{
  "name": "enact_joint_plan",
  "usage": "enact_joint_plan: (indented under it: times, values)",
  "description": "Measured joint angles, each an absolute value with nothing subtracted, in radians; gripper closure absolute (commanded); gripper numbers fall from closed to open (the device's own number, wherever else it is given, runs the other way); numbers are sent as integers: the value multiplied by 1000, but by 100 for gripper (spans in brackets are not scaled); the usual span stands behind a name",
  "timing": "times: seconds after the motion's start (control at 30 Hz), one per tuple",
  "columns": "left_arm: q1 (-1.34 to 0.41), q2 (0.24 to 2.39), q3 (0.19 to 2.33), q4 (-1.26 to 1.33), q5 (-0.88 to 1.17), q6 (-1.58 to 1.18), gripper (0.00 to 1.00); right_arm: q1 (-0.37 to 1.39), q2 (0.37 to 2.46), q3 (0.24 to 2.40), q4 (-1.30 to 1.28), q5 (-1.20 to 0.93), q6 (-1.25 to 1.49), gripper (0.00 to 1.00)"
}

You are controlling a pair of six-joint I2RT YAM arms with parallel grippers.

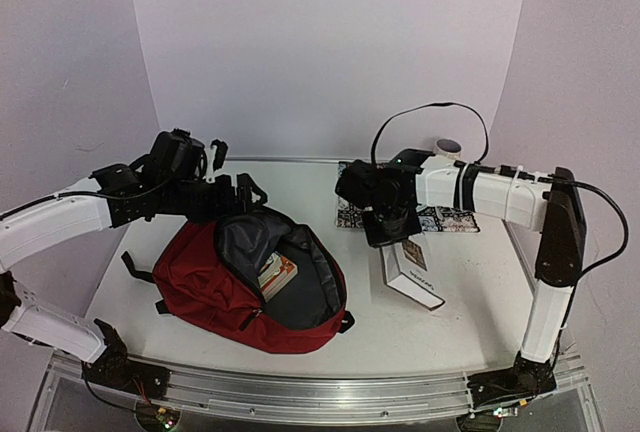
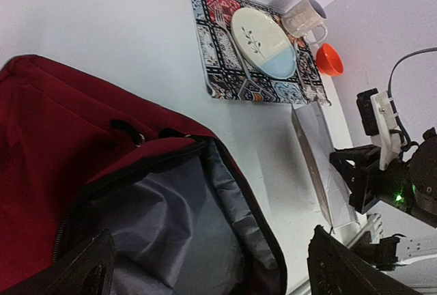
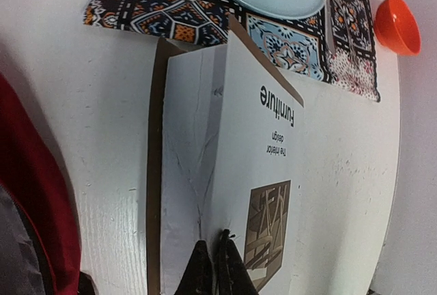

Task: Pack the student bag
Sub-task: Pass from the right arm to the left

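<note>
Right hand (image 3: 213, 242) pinching book (image 3: 235, 145), orange bowl (image 3: 396, 25) — wrist-only

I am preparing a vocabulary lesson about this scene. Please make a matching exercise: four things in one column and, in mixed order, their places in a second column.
Things
1. student bag
2. Furniture book
3. plate
4. orange bowl

Places
A. on the patterned placemat
B. in the jaws of the right gripper
C. on the table, beside the mug
D. lying open, another book inside

Pairs: 1-D, 2-B, 3-A, 4-C
</note>
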State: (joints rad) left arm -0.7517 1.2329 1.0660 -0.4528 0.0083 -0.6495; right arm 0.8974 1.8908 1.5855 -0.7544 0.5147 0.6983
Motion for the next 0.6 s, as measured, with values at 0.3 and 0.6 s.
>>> enact_joint_plan:
  times: [0.3, 0.6]
  values:
    - [-752, 1329, 1066, -327, 183, -785, 4, 996, 1890, 1607, -670, 565, 527, 100]
    - [-752, 1370, 1066, -209, 274, -889, 13, 1073, 1871, 1641, -590, 579, 384, 100]
